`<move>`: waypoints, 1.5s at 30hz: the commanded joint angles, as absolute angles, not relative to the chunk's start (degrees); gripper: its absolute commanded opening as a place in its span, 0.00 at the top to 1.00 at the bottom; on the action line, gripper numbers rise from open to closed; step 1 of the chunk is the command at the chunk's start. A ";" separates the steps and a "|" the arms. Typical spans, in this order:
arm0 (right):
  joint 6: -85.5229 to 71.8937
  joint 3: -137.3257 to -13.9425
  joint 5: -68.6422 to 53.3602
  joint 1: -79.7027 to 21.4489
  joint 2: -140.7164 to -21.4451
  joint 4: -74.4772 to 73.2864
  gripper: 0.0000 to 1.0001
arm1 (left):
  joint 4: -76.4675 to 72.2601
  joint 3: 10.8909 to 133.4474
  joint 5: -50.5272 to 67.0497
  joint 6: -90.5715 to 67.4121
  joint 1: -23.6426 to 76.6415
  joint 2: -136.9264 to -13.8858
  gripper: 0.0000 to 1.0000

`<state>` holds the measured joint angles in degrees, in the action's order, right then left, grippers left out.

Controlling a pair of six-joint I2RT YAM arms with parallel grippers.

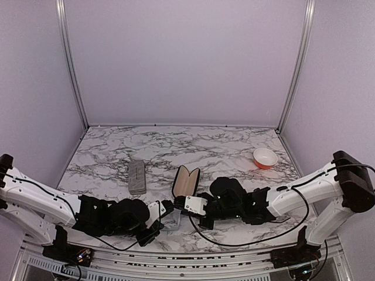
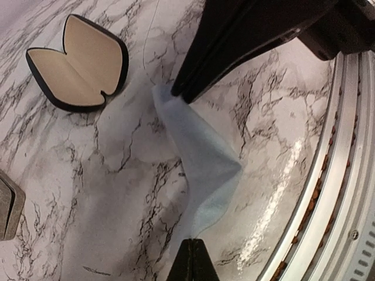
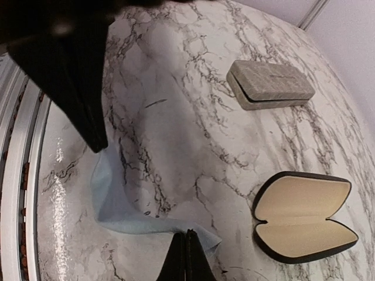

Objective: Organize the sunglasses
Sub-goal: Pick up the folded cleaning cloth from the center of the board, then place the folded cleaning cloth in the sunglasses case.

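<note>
Part of the sunglasses shows from under my right arm, on the table's front right. My left gripper (image 2: 195, 243) and right gripper (image 3: 186, 234) are each shut on an end of a pale blue cloth (image 2: 202, 158), held between them just above the marble table near its front edge. The cloth also shows in the right wrist view (image 3: 117, 205) and faintly from above (image 1: 174, 218). A glossy black oval case (image 1: 186, 182) lies open and empty, showing its tan lining (image 3: 304, 213) (image 2: 79, 61). A grey rectangular case (image 1: 137, 176) lies shut to its left (image 3: 269, 85).
An orange-and-white bowl (image 1: 265, 157) stands at the back right of the table. The metal rail of the table's front edge (image 2: 345, 175) runs close beside the cloth. Walls enclose the table on three sides.
</note>
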<state>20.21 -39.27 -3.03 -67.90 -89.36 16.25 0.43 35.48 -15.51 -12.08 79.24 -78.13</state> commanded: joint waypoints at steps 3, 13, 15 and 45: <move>23.79 -44.08 -1.81 -63.88 -84.39 10.36 1.00 | 2.86 41.68 -18.69 -12.42 78.99 -77.13 1.00; 31.93 -47.53 0.70 -56.25 -81.04 7.64 1.00 | 6.38 50.70 -23.55 -13.39 75.45 -81.90 1.00; 32.63 -48.53 0.31 -54.56 -81.60 8.13 1.00 | 6.46 52.51 -24.27 -14.04 74.18 -83.25 1.00; 41.75 -67.84 -10.92 -40.53 -107.02 6.11 1.00 | 12.98 71.42 -30.39 -14.70 67.94 -103.35 1.00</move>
<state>40.01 -64.66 -10.50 -41.93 -105.21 6.81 10.44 70.32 -30.55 -14.98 68.20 -101.75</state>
